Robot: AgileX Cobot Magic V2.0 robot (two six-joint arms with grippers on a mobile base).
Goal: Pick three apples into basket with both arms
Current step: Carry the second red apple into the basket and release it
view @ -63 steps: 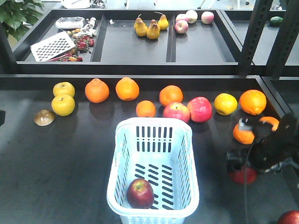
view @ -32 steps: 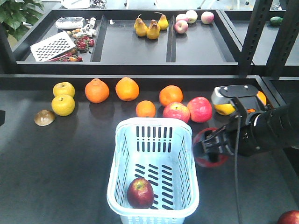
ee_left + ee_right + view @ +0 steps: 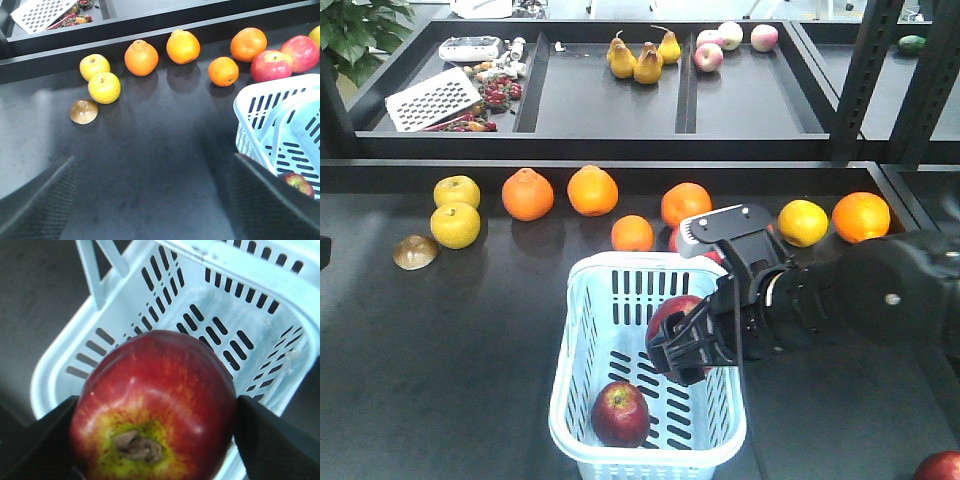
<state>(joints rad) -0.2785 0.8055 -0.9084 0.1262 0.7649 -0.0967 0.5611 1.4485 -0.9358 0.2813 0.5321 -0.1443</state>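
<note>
R tool [image 3: 688, 345] was clamped on a dark red apple [image 3: 672, 318], fingers pressed vs. both its sides; in the wrist view the held apple [image 3: 152, 407] filled the frame w/ the basket [image 3: 280, 285] right under it. Half a sec earlier that tool + apple were off the basket's right side, above the table; 1 s earlier they were lower, near the table's right edge. Now the right arm [image 3: 860, 295] had swung left, so the apple hung over the basket's inside, just within the right rim, not touching the floor of it.

Basket [image 3: 582, 335] sat in the same spot, w/ a second apple [image 3: 620, 413] lying at its near end, unmoved. Third dark apple [image 3: 942, 467] stayed at the table's near right corner, partly cut off by the frame.

L tool [image 3: 150, 210]: only two dark fingers showed at the bottom of its wrist view, set well apart, nothing between them, above bare table [image 3: 150, 150] left of the basket.

Oranges [image 3: 592, 190], yellow fruit [image 3: 455, 224] & pink-red apples behind the basket hadn't shifted; arm now hid part of them.
</note>
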